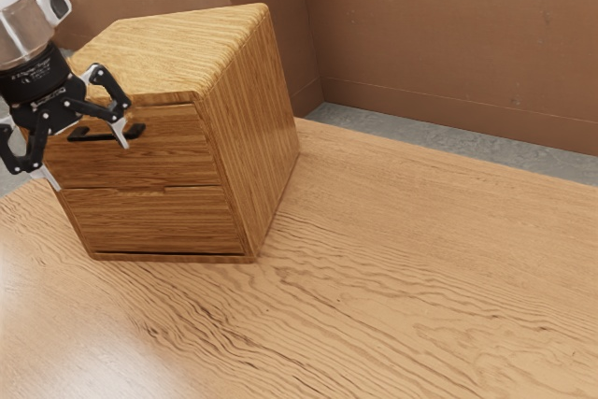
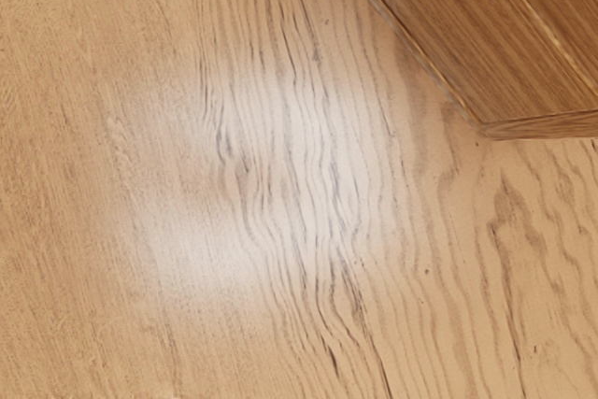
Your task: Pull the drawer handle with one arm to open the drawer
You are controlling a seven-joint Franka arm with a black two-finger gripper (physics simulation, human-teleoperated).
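At the exterior view's left, in front of a two-drawer wooden cabinet (image 1: 234,72): black gripper (image 1: 85,158), fingers spread wide, pinching nothing. Just behind it, black drawer handle (image 1: 98,135) on the top drawer (image 1: 168,156), one fingertip overlapping it; contact unclear. Top drawer flush with the cabinet face, shut. Beneath the hand, wooden table (image 2: 187,231) and a cabinet corner.
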